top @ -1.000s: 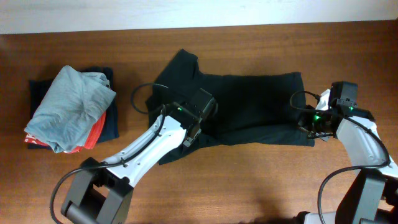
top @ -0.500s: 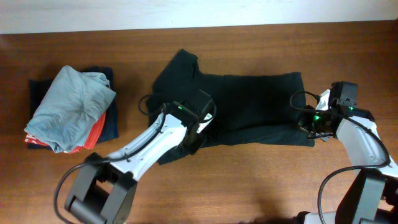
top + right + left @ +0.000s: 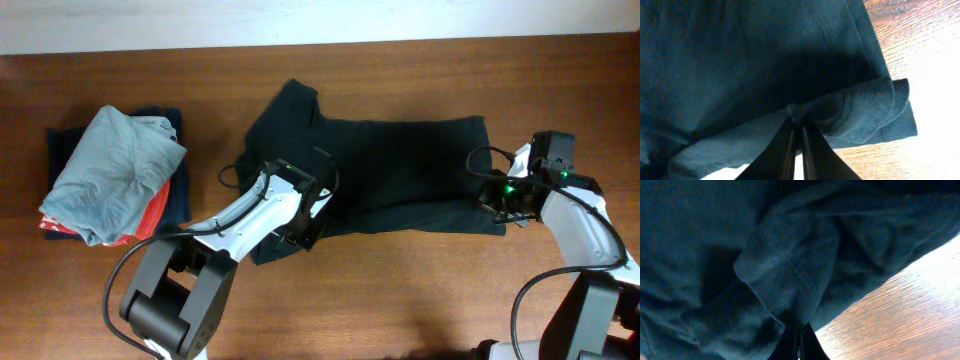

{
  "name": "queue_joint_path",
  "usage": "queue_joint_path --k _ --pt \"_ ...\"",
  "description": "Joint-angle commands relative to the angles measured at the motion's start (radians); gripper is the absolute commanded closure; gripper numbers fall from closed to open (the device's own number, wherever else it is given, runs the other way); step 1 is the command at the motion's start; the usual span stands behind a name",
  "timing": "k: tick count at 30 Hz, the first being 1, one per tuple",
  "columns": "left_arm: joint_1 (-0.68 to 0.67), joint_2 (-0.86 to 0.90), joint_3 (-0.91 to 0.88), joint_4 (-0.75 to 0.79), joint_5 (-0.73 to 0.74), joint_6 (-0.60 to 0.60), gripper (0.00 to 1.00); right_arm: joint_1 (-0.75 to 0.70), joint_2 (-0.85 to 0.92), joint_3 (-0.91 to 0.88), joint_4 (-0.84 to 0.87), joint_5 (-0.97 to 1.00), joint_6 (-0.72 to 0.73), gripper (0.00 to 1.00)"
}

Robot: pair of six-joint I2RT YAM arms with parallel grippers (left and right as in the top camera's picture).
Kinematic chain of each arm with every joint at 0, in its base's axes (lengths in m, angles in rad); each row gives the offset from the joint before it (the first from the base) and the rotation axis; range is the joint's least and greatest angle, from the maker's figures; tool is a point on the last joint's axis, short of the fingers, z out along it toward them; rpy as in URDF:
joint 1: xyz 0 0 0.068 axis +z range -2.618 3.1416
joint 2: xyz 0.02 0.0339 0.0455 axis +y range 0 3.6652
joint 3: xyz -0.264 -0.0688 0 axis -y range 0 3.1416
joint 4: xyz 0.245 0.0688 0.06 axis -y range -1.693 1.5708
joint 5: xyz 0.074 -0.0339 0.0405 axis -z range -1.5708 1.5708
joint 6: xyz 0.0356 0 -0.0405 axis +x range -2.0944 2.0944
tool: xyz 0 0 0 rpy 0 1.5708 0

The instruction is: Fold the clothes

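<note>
The black T-shirt [image 3: 400,165] lies spread sideways across the middle of the table, one sleeve toward the far edge. My left gripper [image 3: 300,222] is at its near left part, shut on a pinched fold of the black fabric [image 3: 790,280]. My right gripper [image 3: 497,205] is at the shirt's near right corner, shut on a bunched fold of the hem [image 3: 860,107]. Both pinches sit low on the wooden table [image 3: 420,290].
A pile of folded garments stands at the left: a light grey-blue one [image 3: 112,170] on top of an orange-red one [image 3: 152,215] and a navy one [image 3: 178,200]. A white wall edge [image 3: 320,20] runs along the far side.
My left gripper has come down at the near left of the shirt and closed on its fold of fabric. The right gripper has not moved.
</note>
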Motion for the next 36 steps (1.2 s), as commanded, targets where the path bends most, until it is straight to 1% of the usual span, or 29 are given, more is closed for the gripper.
queue_joint_path --k 1,3,5,9,15,20,27,29,34,35,36 --pt "0.016 0.007 0.003 -0.038 -0.073 -0.006 0.99 0.005 0.005 0.016 -0.001 -0.008 0.004 0.91" --pt "0.049 0.007 0.029 -0.098 -0.137 -0.006 0.99 0.005 0.005 0.016 -0.002 -0.006 0.004 0.91" --pt "0.08 0.007 0.053 -0.129 -0.169 -0.006 0.99 0.005 0.005 0.016 -0.003 -0.003 0.004 0.91" --pt "0.14 0.007 0.09 -0.131 -0.166 -0.006 0.99 0.005 0.005 0.016 -0.003 -0.004 0.004 0.91" --pt "0.181 0.007 0.103 -0.086 -0.164 -0.002 1.0 0.005 0.005 0.016 -0.003 -0.004 0.004 0.91" --pt "0.183 0.007 0.104 -0.037 -0.165 -0.002 1.0 0.005 0.005 0.016 -0.003 -0.004 0.004 0.9" --pt "0.183 0.007 0.104 0.084 -0.173 0.007 0.99 0.005 0.005 0.016 0.005 -0.004 0.004 0.9" --pt "0.183 0.007 0.104 0.101 -0.176 0.025 0.99 0.005 0.005 0.016 0.006 -0.004 0.004 0.91" --pt "0.183 0.007 0.104 0.133 -0.217 0.025 0.99 0.005 0.005 0.016 0.008 -0.004 0.004 0.9" --pt "0.183 0.007 0.104 0.145 -0.222 0.026 0.99 0.005 0.005 0.016 0.009 -0.004 0.004 0.89" --pt "0.183 0.007 0.104 0.153 -0.225 0.026 0.99 0.005 0.005 0.016 0.011 -0.004 0.004 0.84"
